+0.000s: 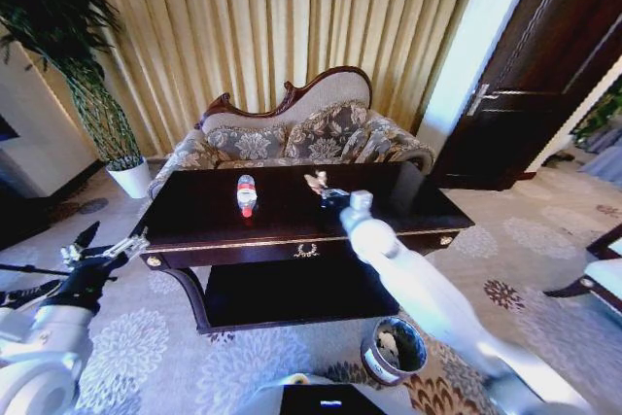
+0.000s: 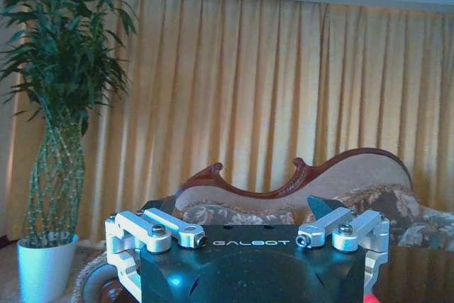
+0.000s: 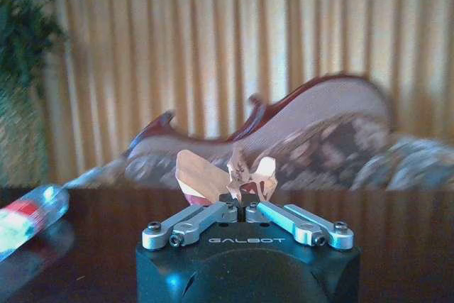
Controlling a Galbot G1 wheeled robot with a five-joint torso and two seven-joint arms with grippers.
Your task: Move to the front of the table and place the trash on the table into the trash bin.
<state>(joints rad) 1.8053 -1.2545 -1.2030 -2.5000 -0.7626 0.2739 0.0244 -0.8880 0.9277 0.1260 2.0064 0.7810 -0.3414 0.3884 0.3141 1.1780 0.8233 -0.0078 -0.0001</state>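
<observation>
On the table (image 1: 408,203), near its middle: the bottle (image 1: 247,193) lying on its side, and just beside it toward the right the right gripper (image 1: 327,191), jaws closed on a beige paper wad (image 3: 237,175) held just above the tabletop. On the floor before the table's right front corner: the bin (image 1: 372,354), a pale wad inside. Off the table's left front corner: the left gripper (image 1: 107,248), fingers spread wide, holding nothing.

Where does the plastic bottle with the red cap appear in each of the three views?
Head view: the bottle lies on the table, left of centre.
Left wrist view: only its red cap, at the bottom edge, right of the gripper.
Right wrist view: the bottle at the left edge.
Shared landmark: the sofa.
</observation>
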